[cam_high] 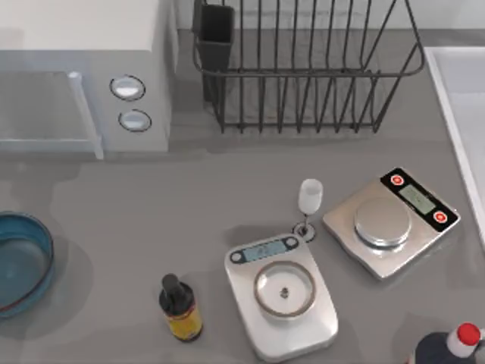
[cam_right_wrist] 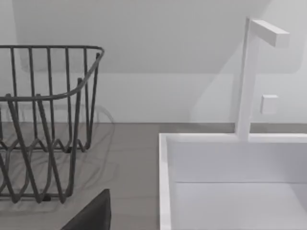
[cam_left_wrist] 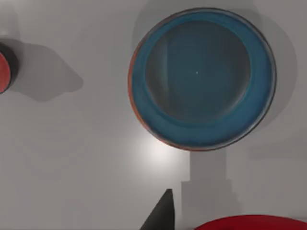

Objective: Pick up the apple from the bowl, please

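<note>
1. The glossy red apple [cam_left_wrist: 249,223] shows as a curved red sliver at the cut-off edge of the left wrist view. It is close to the camera and just beside the dark tip of the left end effector [cam_left_wrist: 161,214]. We judge it is raised clear of the bowl, not lying in it.
2. The shallow round blue-teal bowl with a darker rim [cam_high: 42,241] sits at the left edge of the surface, toward the near-left corner. Its floor [cam_left_wrist: 199,76] is bare in both views.
3. We cannot tell whether the left end effector is clamped on the apple or apart from it, because the contact lies outside the frame.
4. If the apple is held, doing this well means a straight, slow rise with an even squeeze. A smooth round fruit can roll out of a light pinch.
5. The right end effector [cam_right_wrist: 91,216] is parked by the black wire dish rack [cam_right_wrist: 43,120] and the white sink [cam_right_wrist: 165,158], and we cannot tell its state either.
6. A red and dark object [cam_left_wrist: 4,71] is cut off at the border, and we cannot identify it.
</note>
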